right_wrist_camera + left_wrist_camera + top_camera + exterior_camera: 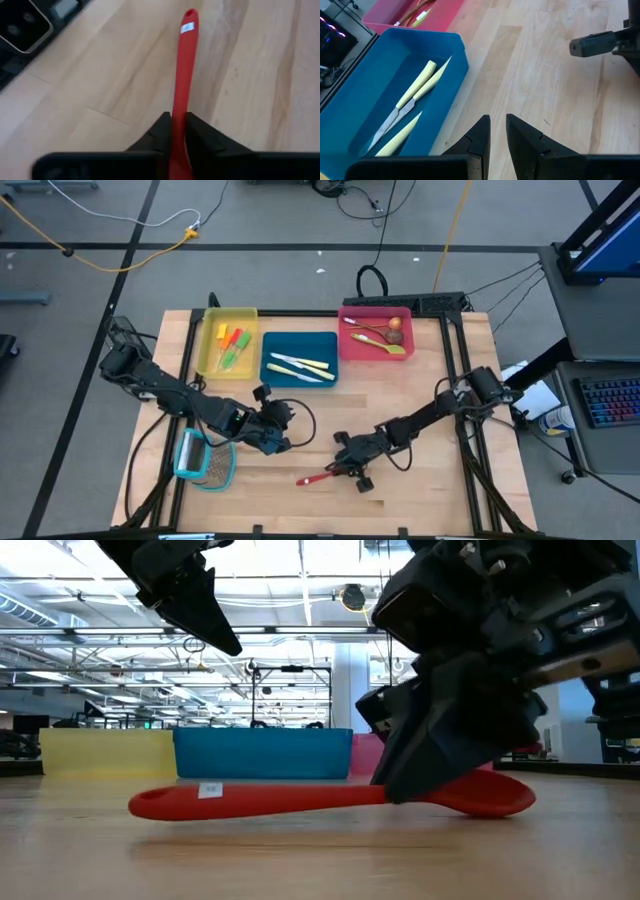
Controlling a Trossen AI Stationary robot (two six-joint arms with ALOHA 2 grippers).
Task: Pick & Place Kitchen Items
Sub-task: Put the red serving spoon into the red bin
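Near the front edge of the table [420, 390], the right gripper [350, 471] is down on a red spoon [316, 477] that lies on the wood. The right wrist view shows what the high view cannot: the two dark fingers [159, 131] are closed on the spoon's handle [183, 75], one on each side, and a small white label sits near the handle's far end. The low view adds that the spoon [250, 801] lies flat on the table, with its bowl under the gripper.

The left gripper [272, 438] hovers above the wood, beside the light-blue grater [205, 460] and in front of the blue tray [299, 340]. The left wrist view shows its fingers [476, 137] best: they stand a little apart, with a narrow gap and nothing between them. The same view looks into the blue tray [455, 65], where cream-handled knives [415, 90] lie.

From above, the yellow tray [212, 320] holds small coloured spatulas [232, 345], and the red tray [350, 350] holds wooden and green spoons [380, 338]. The low view shows these trays only as walls behind the spoon.
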